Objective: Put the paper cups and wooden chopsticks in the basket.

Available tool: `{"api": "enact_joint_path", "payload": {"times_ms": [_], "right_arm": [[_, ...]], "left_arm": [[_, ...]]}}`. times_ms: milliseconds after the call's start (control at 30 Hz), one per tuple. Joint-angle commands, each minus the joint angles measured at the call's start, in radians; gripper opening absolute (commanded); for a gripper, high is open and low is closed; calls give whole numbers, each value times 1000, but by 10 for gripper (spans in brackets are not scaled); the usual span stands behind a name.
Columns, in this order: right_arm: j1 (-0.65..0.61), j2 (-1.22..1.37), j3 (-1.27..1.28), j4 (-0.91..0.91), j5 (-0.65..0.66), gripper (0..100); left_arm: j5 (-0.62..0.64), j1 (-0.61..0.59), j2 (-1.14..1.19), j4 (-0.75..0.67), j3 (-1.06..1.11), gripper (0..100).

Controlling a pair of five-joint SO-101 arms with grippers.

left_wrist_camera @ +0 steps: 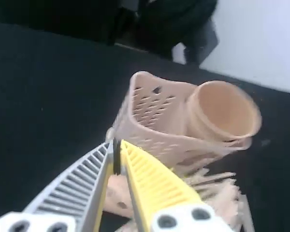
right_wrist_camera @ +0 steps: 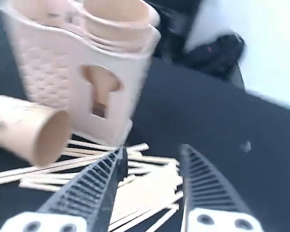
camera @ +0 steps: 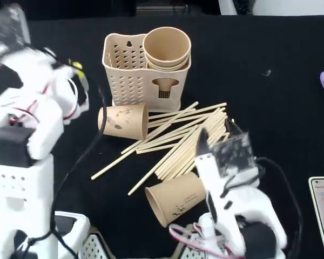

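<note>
Where chopsticks [camera: 178,141] fan out beside the basket [camera: 130,81], right tool [right_wrist_camera: 152,151], jaws apart.

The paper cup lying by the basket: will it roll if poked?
Probably. The tan paper cup lies on its round side, so a nudge would likely roll it in a curve, since it tapers. It looks thin and hollow, so it is probably light and squashable.

Smooth beige perforated plastic basket [camera: 130,86], matt tan paper cups [camera: 124,121], pale bare wooden chopsticks [camera: 178,143], matt black cloth table cover [camera: 270,118], ribbed black plastic right gripper [right_wrist_camera: 152,150], ribbed yellow-and-grey plastic left gripper [left_wrist_camera: 115,146]
</note>
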Motion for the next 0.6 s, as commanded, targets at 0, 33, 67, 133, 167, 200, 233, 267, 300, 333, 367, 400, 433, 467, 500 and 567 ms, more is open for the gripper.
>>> {"api": "enact_joint_path", "payload": {"times_ms": [0,33,67,133,167,200,233,267,300,333,367,400,433,467,500,567], "right_arm": [[-126,125,-107,107,58,232],[-150,174,-116,132,64,232],[-176,231,-122,157,68,232],[-229,351,-130,189,71,236],[-259,407,-133,195,71,237],[-292,460,-140,196,71,237],[-324,504,-154,196,66,237],[-359,538,-170,207,61,237],[-397,558,-186,229,60,237],[-437,565,-200,247,58,237],[-474,565,-211,259,52,237],[-509,565,-219,264,37,238],[-545,562,-219,264,25,238],[-583,564,-217,265,17,247],[-620,565,-208,267,3,263],[-680,565,-173,262,-34,289]], "left_arm": [[-180,-41,-150,-282,452,30],[-213,-62,-184,-339,542,30],[-222,-94,-212,-388,625,30],[-187,-182,-258,-460,769,60],[-153,-219,-270,-489,828,95],[-109,-249,-272,-517,871,136],[-66,-271,-272,-539,903,172],[-31,-289,-272,-551,926,198],[-5,-306,-272,-557,940,209],[17,-325,-272,-562,952,208],[35,-334,-272,-563,960,204],[46,-340,-272,-563,966,198],[49,-344,-273,-563,967,191],[49,-346,-279,-563,970,187],[48,-346,-279,-562,972,187],[48,-346,-273,-559,972,187]]}}
